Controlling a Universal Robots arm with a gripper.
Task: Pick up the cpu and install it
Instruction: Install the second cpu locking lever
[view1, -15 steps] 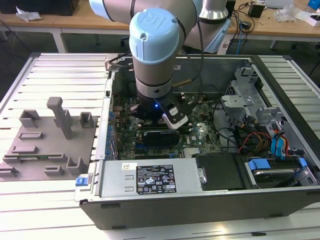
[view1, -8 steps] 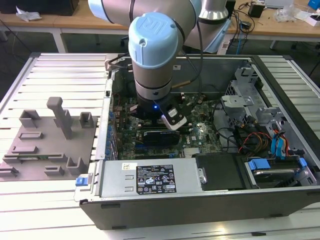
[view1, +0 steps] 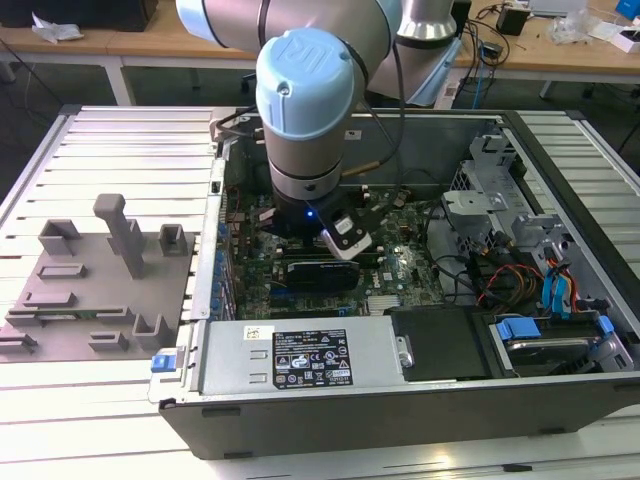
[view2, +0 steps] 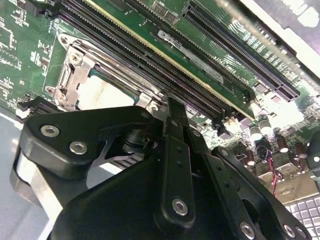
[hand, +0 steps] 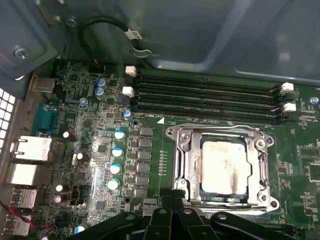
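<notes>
The first wrist view is showing the small flat square cpu with its pale silvery-white metal top (hand: 223, 167) lying inside the larger square socket frame with shiny metal edges (hand: 183, 165) on the green motherboard (hand: 100, 125); the black memory slots (hand: 205, 97) are running alongside the frame; the black gripper (hand: 172, 200) is hanging just beside the frame's edge with its fingers (hand: 164, 204) drawn together and nothing between them. In the second wrist view the cpu (view2: 102, 94) is sitting in the frame past the gripper's tip (view2: 175, 107). In the exterior view the arm's pale blue wrist joint (view1: 305, 80) is reaching down into the open dark computer case (view1: 400, 410); a grey plastic fixture block (view1: 100, 290) is lying outside the case, toward the exterior view's left.
</notes>
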